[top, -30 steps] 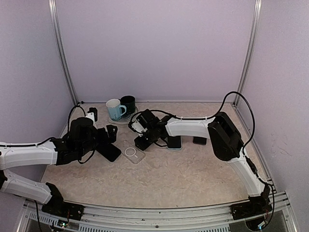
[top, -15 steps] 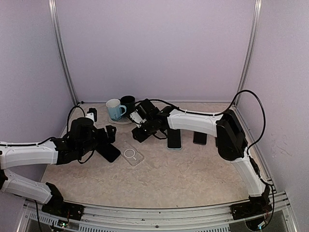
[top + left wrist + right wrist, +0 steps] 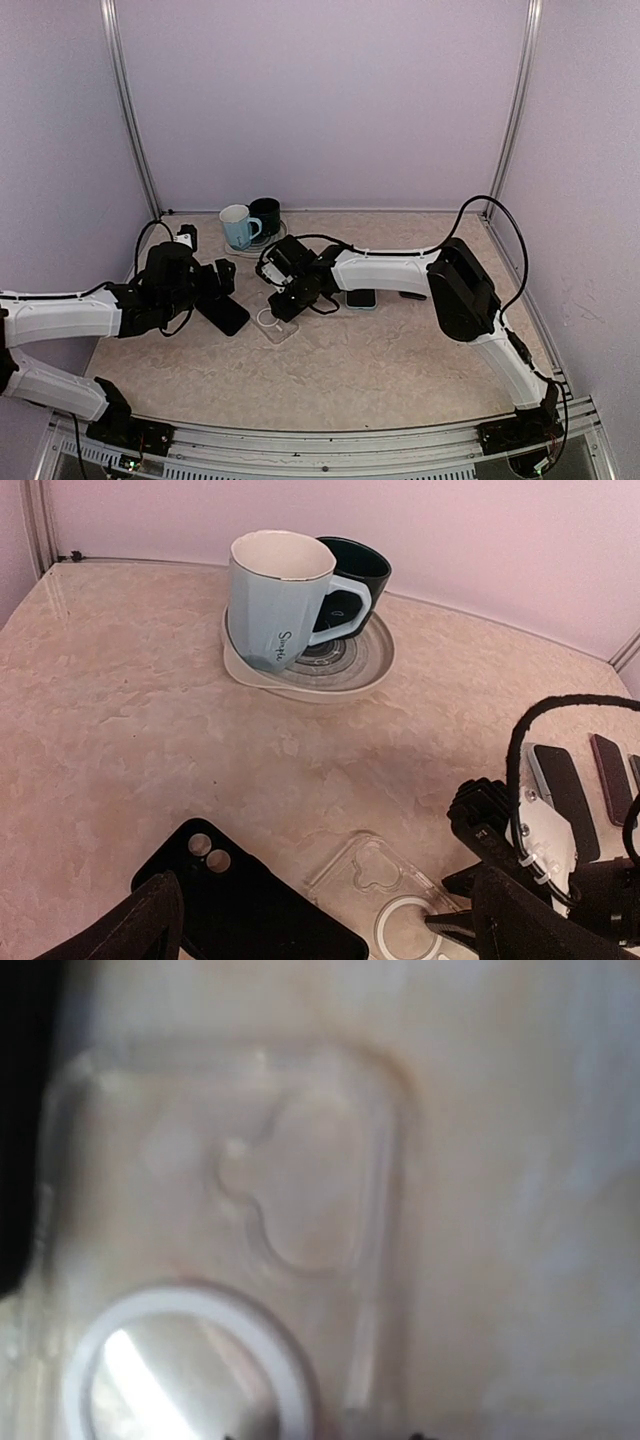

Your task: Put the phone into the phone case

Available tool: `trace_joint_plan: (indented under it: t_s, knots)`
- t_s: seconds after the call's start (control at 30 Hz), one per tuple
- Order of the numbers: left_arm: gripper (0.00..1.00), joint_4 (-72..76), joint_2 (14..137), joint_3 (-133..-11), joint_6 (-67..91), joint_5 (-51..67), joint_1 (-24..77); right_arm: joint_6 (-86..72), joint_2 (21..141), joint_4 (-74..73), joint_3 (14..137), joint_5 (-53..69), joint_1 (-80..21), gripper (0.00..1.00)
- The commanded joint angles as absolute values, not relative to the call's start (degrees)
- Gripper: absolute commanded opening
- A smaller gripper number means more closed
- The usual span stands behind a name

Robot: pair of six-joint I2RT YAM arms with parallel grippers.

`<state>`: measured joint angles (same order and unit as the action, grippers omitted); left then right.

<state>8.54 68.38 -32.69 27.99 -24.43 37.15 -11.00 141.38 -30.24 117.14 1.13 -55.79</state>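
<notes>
The clear phone case (image 3: 272, 325) with a white ring lies flat at mid-table; the right wrist view shows it close up (image 3: 300, 1190). A black phone (image 3: 230, 316) lies back up just left of it, also in the left wrist view (image 3: 255, 905). My left gripper (image 3: 222, 288) hovers open over the phone's far end, its fingers (image 3: 130, 930) wide apart and touching nothing. My right gripper (image 3: 284, 302) is down on the case, jaws open astride its right side wall, one fingertip (image 3: 440, 921) inside the ring. Only the very tips show in the right wrist view.
A light blue mug (image 3: 237, 226) and a dark mug (image 3: 266, 214) stand on a plate (image 3: 350, 672) at the back. Three more phones (image 3: 361, 297) (image 3: 413, 294) lie right of the case, behind the right arm. Purple walls close in on three sides.
My right gripper has moved a short way onto the clear case, its jaws narrowing a little. The left gripper stayed open over the black phone.
</notes>
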Motion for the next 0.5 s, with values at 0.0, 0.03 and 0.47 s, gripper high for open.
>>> trace_joint_plan:
  t_s: [0.0, 0.03, 0.47]
  knots:
    - [0.99, 8.57, 69.82, -32.87, 27.40, -23.64, 35.71, -14.23, 142.25, -32.48, 116.09, -0.94, -56.26, 0.31]
    - [0.99, 8.36, 70.10, -33.25, 27.42, -23.40, 35.42, -14.75, 142.21, -32.53, 115.82, -0.58, -56.25, 0.27]
    - [0.99, 7.90, 72.67, -35.49, 25.78, -22.36, 34.89, -21.43, 127.44, -35.10, 108.21, -7.62, -56.34, 0.00]
